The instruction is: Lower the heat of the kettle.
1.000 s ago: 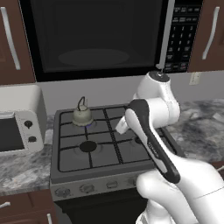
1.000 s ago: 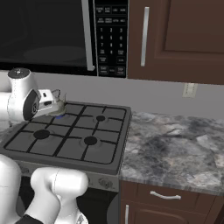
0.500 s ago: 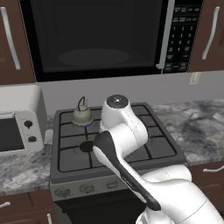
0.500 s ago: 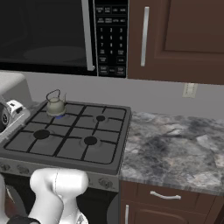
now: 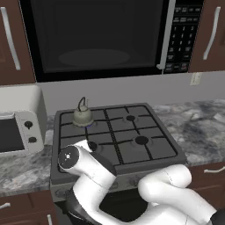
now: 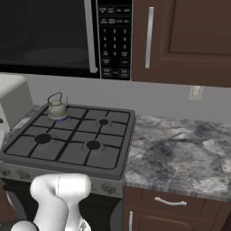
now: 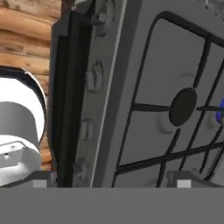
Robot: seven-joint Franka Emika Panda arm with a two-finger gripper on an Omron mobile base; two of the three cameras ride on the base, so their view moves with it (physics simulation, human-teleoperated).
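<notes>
The kettle (image 5: 82,115) (image 6: 57,108), squat and pale grey-beige with a thin dark wire handle, sits on the stove's back left burner over a small blue flame (image 5: 90,125). My arm is folded low in front of the stove's left part, its elbow joint (image 5: 70,158) just before the front edge. In the hand view, which is rolled sideways, my gripper (image 7: 111,183) is open with nothing between its tips. It looks along the stove's front panel with its row of grey knobs (image 7: 93,79) and a front burner (image 7: 183,106). A sliver of blue flame (image 7: 221,114) shows at the right edge.
A black microwave (image 5: 96,39) hangs above the stove (image 5: 145,151). A white toaster oven (image 5: 19,123) stands on the counter to the left. A marbled counter (image 6: 180,149) runs to the right, with dark cabinets (image 6: 185,40) above and drawers below.
My arm has swung from above the stove's right side across to the left and down, and now hangs folded before the stove's front. The kettle has not moved.
</notes>
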